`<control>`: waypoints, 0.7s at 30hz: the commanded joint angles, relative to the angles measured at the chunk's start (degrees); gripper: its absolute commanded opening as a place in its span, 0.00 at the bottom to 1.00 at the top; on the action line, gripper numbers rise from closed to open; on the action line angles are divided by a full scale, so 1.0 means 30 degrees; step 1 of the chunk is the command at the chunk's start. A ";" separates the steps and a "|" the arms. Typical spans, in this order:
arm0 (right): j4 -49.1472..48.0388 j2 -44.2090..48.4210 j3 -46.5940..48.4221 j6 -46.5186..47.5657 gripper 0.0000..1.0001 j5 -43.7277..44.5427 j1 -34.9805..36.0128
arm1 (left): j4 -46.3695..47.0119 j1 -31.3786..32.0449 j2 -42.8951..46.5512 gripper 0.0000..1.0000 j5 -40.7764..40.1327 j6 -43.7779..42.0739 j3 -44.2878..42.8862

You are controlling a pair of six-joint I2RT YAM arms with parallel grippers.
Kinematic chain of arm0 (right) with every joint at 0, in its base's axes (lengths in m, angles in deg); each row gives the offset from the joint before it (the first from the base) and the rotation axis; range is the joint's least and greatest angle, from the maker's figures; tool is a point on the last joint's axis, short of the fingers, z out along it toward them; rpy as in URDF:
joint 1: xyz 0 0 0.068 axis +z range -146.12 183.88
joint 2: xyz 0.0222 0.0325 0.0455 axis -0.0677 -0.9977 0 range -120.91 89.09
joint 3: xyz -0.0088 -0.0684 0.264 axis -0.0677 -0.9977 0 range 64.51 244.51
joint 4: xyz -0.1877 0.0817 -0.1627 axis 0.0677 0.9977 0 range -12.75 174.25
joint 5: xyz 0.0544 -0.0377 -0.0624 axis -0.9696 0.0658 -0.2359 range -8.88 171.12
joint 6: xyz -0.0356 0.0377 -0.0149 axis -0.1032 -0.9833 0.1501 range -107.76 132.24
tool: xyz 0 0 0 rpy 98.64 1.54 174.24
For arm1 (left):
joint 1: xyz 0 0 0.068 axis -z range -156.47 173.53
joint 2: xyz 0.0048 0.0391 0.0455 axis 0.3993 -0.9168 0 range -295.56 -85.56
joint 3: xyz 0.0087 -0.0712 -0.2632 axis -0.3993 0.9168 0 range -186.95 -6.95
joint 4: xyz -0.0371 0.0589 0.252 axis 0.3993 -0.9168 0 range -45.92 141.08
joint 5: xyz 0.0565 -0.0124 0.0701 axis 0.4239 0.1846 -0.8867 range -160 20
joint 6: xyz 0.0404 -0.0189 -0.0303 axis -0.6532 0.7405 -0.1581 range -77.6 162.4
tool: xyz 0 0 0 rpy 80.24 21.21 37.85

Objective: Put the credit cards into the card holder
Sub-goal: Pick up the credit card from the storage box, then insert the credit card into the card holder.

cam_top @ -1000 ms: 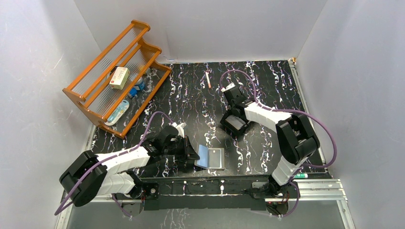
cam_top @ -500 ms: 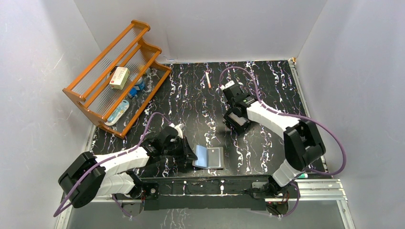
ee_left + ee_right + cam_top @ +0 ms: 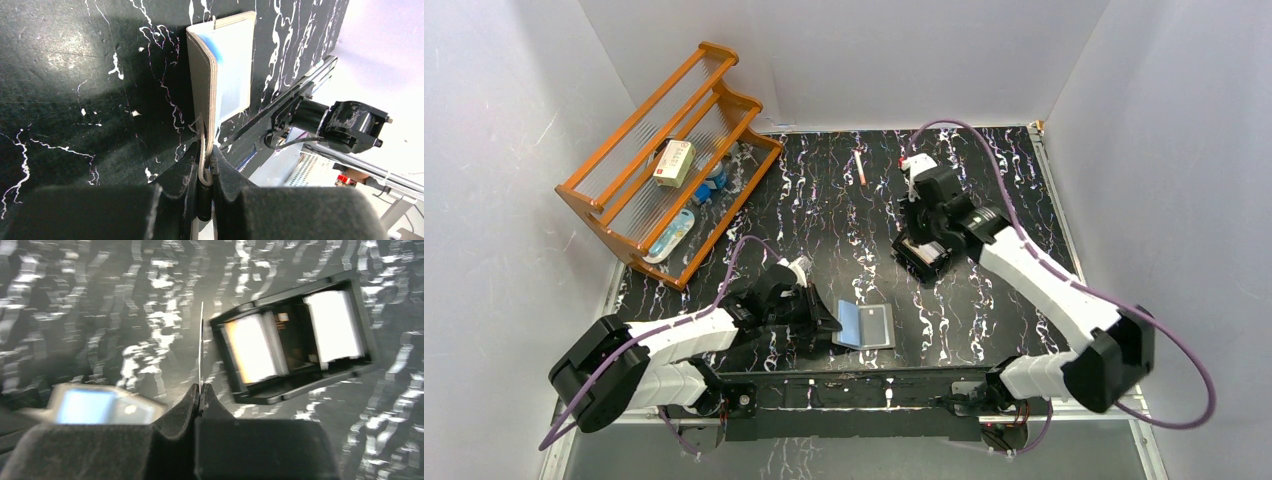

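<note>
Rising off the tray (image 3: 295, 388), right gripper (image 3: 200, 389) pinches seemingly one card (image 3: 201, 340); left gripper (image 3: 206, 150) clamps card holder (image 3: 232, 65).

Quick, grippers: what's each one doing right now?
Left gripper: closed, pinching the card holder by its cover.
Right gripper: closed on a thin credit card, seen edge-on.

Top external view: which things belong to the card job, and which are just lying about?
Job: card holder, pinched by left end effector; credit cards in black tray; one held card in right end effector.
Lying about: wooden rack; cream box; orange stick.
</note>
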 commanded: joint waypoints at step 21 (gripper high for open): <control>-1.4401 0.5845 -1.3994 -1.5957 0.00 -0.8379 0.3474 | -0.0997 -0.0060 0.2113 0.33 -0.1509 0.0334 0.1613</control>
